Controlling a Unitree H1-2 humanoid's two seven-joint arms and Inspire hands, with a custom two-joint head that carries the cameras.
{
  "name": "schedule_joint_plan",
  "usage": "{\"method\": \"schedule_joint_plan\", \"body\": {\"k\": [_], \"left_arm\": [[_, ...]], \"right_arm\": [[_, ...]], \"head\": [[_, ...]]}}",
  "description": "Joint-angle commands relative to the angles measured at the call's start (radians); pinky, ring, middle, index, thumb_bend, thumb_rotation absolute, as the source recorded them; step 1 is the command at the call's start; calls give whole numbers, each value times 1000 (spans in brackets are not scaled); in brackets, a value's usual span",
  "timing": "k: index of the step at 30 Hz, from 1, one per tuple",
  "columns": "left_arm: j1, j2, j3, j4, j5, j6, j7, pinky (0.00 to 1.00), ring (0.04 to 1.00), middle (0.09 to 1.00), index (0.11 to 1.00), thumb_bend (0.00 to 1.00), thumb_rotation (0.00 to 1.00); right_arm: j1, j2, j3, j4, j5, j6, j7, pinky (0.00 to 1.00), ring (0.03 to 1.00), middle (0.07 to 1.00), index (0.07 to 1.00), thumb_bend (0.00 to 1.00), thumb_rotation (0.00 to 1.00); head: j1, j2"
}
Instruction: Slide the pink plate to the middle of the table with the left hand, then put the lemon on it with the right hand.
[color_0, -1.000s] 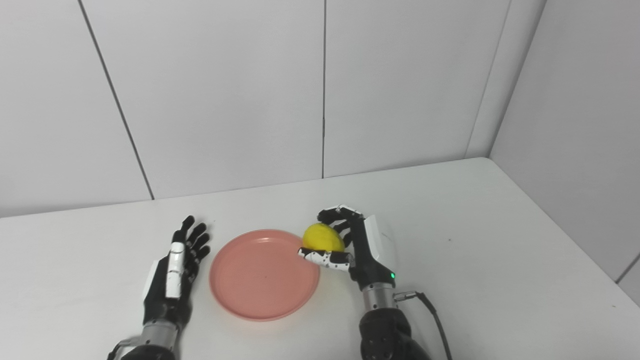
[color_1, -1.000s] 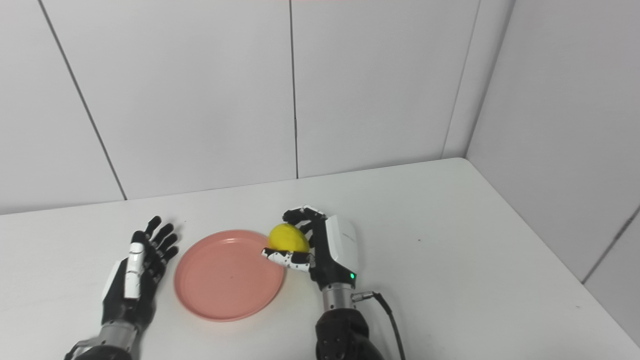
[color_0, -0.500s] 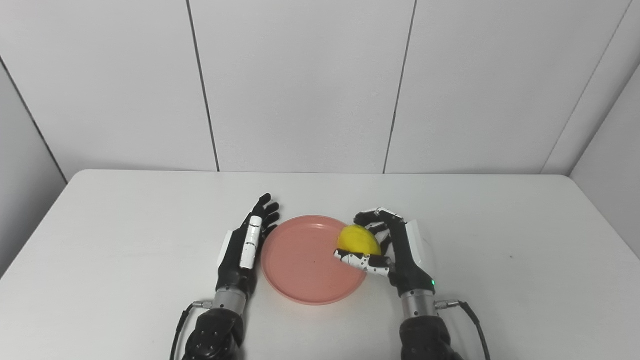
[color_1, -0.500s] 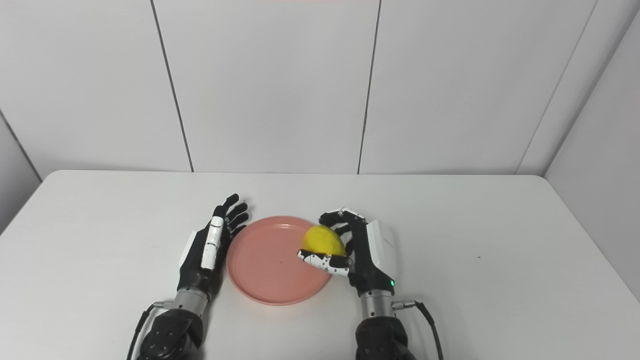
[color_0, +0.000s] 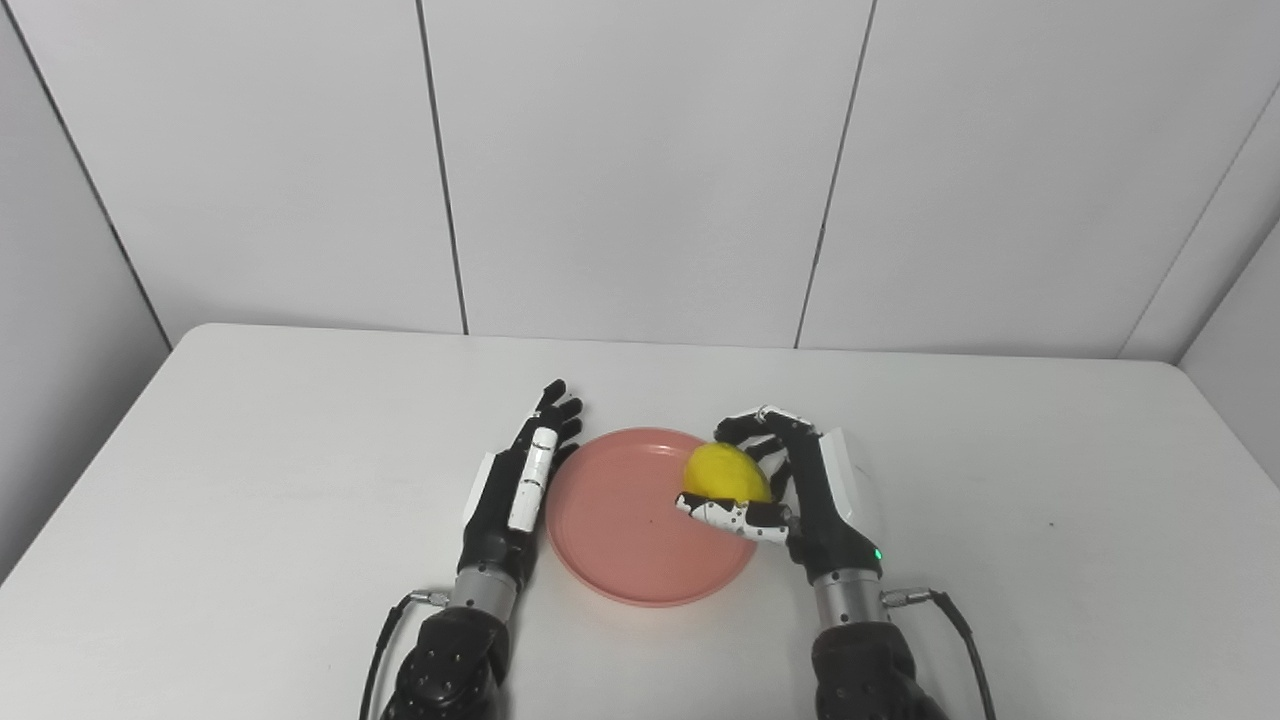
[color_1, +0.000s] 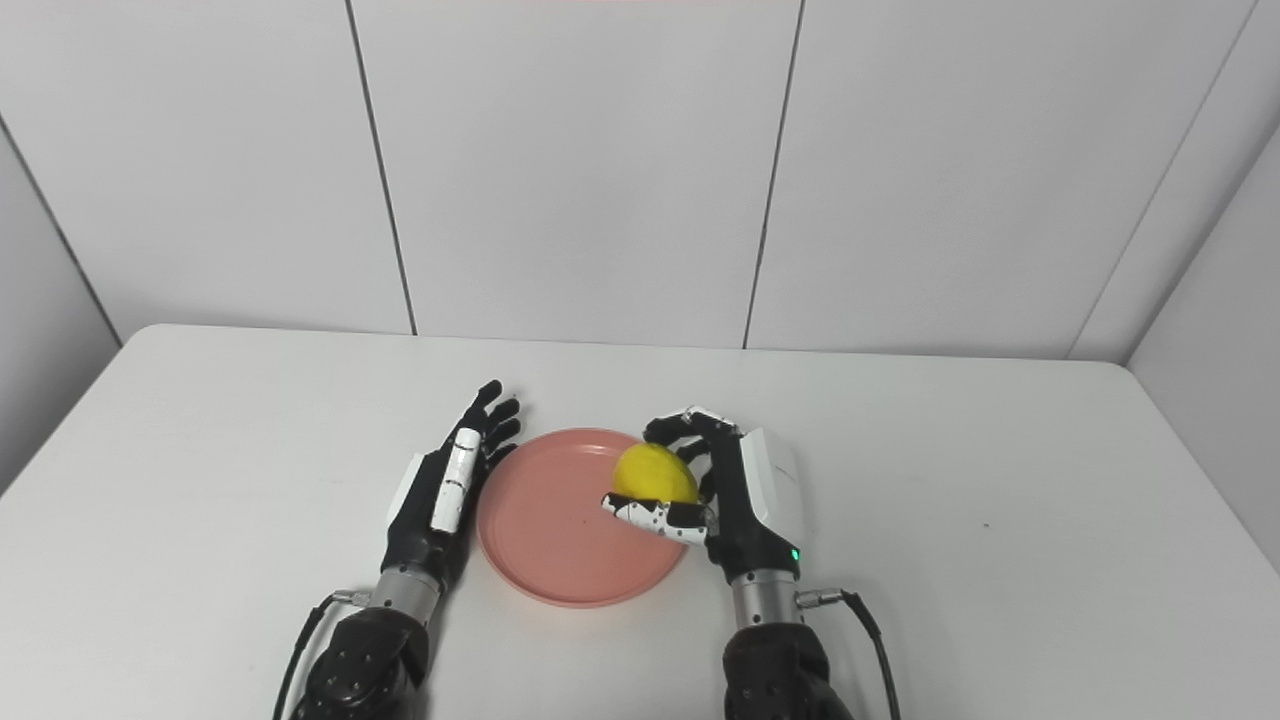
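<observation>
The pink plate (color_0: 625, 530) lies flat near the middle of the white table (color_0: 250, 450). My right hand (color_0: 800, 490) is shut on the yellow lemon (color_0: 725, 475), fingers over its far side and thumb under its near side, holding it over the plate's right rim. The same shows in the right eye view, with the lemon (color_1: 655, 473) in my right hand (color_1: 740, 495) and the plate (color_1: 560, 530) beside it. My left hand (color_0: 520, 485) is open and empty, fingers straight, lying along the plate's left edge; I cannot tell whether it touches the rim.
White wall panels (color_0: 640, 170) stand behind the table's far edge. A side wall (color_0: 60, 300) closes in at the left and another at the right. A cable (color_0: 950, 630) trails from my right wrist.
The camera has swung left, so the whole scene has shifted right in the picture. My right hand has carried the lemon a little further over the plate's right rim. The left hand stays beside the plate.
</observation>
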Motion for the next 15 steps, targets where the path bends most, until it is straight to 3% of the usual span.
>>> {"method": "schedule_joint_plan", "body": {"k": [1,15], "left_arm": [[-6,-10,-16,-2,-1,10,-13,893,916,920,931,546,1000],[-9,-12,-21,9,10,-9,-7,895,920,925,932,542,1000]], "right_arm": [[-54,5,6,-10,-7,-70,-4,171,415,496,480,515,0],[-95,9,52,3,-38,-38,74,255,369,447,525,508,0]], "head": [[1,-1],[15,-7]]}}
